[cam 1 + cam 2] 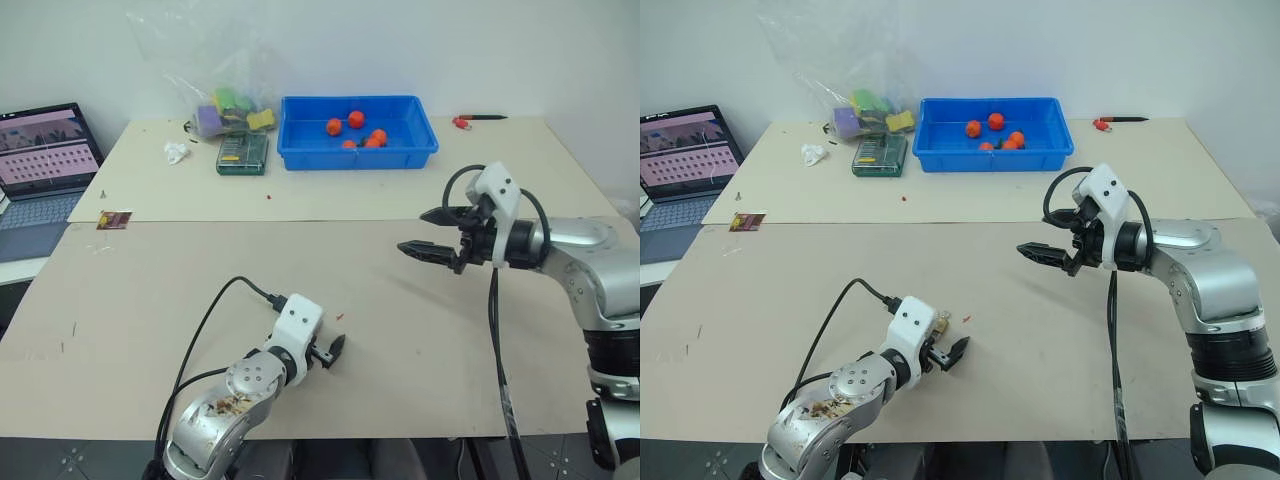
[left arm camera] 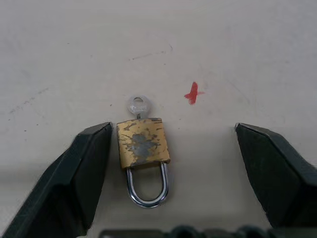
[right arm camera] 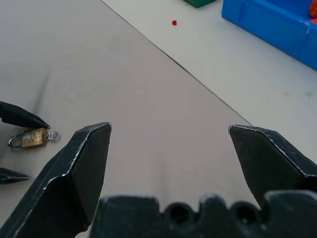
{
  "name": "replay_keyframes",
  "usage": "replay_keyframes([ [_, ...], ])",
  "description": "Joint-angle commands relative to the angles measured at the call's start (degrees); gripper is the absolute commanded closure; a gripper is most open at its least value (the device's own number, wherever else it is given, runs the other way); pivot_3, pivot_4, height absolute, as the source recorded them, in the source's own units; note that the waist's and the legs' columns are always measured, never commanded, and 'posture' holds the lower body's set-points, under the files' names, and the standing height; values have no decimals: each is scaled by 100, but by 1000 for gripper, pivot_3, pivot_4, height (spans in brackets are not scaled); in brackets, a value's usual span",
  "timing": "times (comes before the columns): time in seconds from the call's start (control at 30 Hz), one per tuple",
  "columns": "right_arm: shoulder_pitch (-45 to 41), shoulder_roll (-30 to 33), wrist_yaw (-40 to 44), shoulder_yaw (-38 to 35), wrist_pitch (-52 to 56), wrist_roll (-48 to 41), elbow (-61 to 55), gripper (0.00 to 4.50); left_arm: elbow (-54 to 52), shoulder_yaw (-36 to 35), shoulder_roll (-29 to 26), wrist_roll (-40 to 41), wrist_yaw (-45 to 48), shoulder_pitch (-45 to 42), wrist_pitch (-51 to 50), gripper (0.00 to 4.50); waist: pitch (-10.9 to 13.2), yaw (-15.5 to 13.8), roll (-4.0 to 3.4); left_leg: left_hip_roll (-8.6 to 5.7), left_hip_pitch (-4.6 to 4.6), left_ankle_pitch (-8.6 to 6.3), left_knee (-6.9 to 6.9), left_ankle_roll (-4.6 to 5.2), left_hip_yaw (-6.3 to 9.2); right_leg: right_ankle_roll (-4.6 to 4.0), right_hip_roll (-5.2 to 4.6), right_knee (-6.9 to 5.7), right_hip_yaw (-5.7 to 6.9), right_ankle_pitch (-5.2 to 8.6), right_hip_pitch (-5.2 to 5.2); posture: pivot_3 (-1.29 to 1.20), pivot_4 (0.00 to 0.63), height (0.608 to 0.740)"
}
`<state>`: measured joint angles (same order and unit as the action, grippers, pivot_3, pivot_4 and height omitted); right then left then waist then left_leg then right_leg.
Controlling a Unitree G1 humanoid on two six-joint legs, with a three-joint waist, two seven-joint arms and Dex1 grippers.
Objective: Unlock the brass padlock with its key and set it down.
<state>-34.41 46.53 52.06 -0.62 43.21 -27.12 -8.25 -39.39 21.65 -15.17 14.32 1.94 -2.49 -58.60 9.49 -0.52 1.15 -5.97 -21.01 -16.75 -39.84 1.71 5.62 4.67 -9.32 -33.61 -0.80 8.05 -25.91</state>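
— Item one, far left?

— A laptop (image 1: 45, 165), lid up, at the edge of the counter (image 1: 420, 350). Near it, a small dark card (image 1: 114, 219) lies flat on the board.

— Next along the back?

— A clear bag of coloured bits (image 1: 232, 108), a green box (image 1: 243, 153) in front of it, then a blue tray (image 1: 358, 145) holding several orange-red balls. A red-tipped pen (image 1: 478, 120) lies to the right of the tray.

— The left hand?

— Left hand (image 2: 168, 173): low over the near counter, fingers spread. The brass padlock (image 2: 143, 148) lies flat on the counter between them, close to one finger (image 2: 79, 173), well apart from the other. Shackle end toward the wrist, shackle looks closed.

— The key?

— The key (image 2: 137, 105) is seated in the padlock's far end, only its round silver bow showing. A small red mark (image 2: 193, 93) sits on the counter just beyond and to one side.

— Is the lock gripped?

— No pinch visible; one finger is close but not touching, the other stands clear.

— The right hand?

— Right hand (image 1: 432, 233): raised above the counter at right, fingers spread wide, holding nothing, pointing toward the middle. Well apart from the padlock, which its wrist view shows lying on the counter in the distance (image 3: 33, 138).
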Motion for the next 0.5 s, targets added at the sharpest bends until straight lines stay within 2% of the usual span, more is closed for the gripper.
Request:
replay_keyframes([
  [0.03,-19,73,-55,-204,7,-16,-159,0,34,-49,-86,-137,5,91,-197,1854,0,4,-1,0,0,0,0,0,-1,0,0,1,0,0,0,0,150,740],
  [0.13,-21,35,-89,-157,-67,47,-81,0,-32,-275,-154,-247,-25,127,-215,2835,0,5,-1,0,0,0,0,-1,-1,0,0,2,0,0,0,0,150,740],
  [0.17,-24,18,-101,-143,-86,64,-63,0,-39,-293,-213,-294,0,112,-159,3313,-1,5,-1,0,0,1,0,-2,-1,-1,0,2,0,0,-1,0,150,740],
  [0.2,-26,-4,-121,-135,-90,74,-60,0,-30,-277,-301,-366,36,85,-26,3553,-1,6,-1,0,0,1,0,-2,-1,-1,0,3,-1,0,-1,0,150,740],
  [0.33,-29,-105,-177,-125,-77,75,-84,0,145,-300,-690,-581,398,-139,805,3553,0,18,-1,1,0,1,1,-2,-3,-1,5,3,-1,0,-1,0,150,740],
  [0.43,-39,-211,-178,-189,3,-28,-73,0,464,-355,-1427,-1113,838,-420,2056,3553,0,10,0,1,-2,2,1,-4,-3,-4,8,0,2,-1,-5,0,150,740],
  [0.5,-68,-283,-154,-250,88,-139,-56,0,745,-223,-2100,-1824,1025,-589,3303,3553,0,10,0,2,-3,3,2,-6,-4,-8,8,0,1,-4,-10,0,150,740],
])
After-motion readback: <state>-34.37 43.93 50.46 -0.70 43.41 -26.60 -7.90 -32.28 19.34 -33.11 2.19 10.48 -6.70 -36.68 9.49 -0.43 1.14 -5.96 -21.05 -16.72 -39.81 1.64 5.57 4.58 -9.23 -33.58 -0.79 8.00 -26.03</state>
